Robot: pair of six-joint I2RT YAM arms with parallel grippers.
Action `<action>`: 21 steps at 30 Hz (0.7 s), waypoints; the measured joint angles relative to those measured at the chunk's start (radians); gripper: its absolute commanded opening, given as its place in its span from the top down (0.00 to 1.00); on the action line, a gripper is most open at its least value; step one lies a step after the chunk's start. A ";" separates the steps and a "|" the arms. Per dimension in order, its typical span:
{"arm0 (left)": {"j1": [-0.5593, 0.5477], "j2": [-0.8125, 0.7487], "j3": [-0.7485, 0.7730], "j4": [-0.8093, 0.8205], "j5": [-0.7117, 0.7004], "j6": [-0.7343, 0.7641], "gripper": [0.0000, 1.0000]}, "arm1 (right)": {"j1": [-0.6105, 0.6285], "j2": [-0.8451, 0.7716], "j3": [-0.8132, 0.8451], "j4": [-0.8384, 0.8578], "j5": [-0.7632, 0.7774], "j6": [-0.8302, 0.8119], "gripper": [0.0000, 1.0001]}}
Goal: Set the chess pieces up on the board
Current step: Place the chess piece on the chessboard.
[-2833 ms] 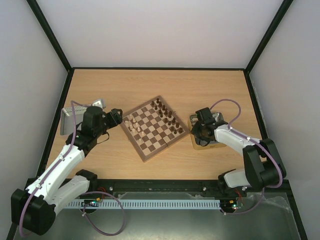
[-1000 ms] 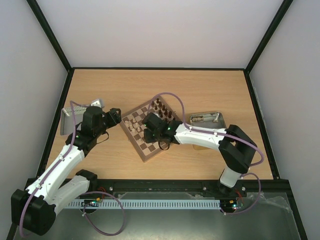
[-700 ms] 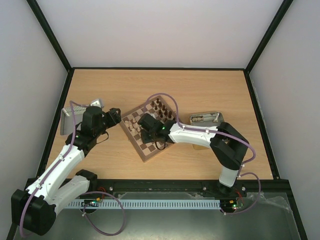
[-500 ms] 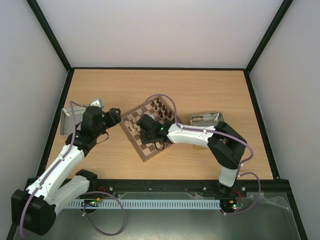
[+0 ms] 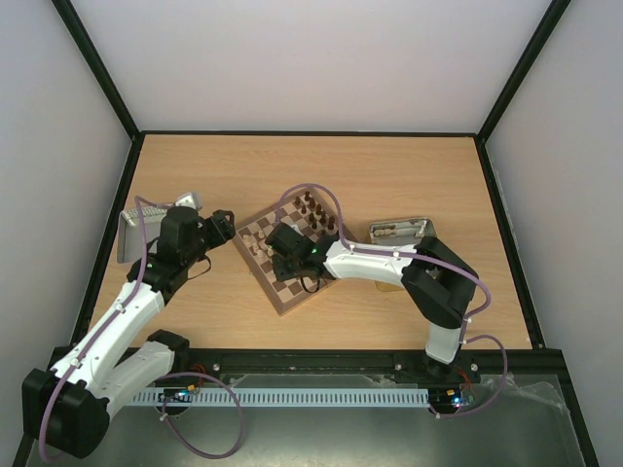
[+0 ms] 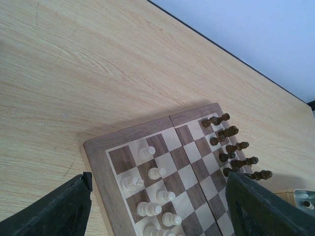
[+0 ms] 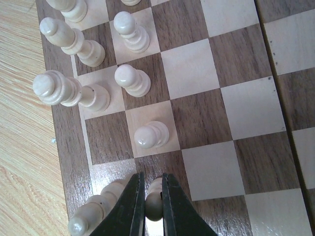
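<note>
Right pincer [image 7: 152,178] hides most of held piece [image 7: 154,202].

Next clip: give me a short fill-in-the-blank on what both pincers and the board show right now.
1. The right pincer is closed on a ___-coloured chess piece.
2. The left pincer hovers by a corner of the board with its jaws ___.
3. In the top view, the tin lies on the table to the ___ of the board.

Missing words: cream; open; right
</note>
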 measured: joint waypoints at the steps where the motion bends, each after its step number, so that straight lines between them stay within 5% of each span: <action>1: 0.000 0.000 0.000 0.000 0.000 0.000 0.24 | 0.000 0.001 0.000 0.001 0.001 -0.001 0.93; 21: 0.000 0.000 0.000 -0.004 0.000 0.000 0.24 | 0.000 -0.027 0.000 0.027 0.027 -0.013 0.76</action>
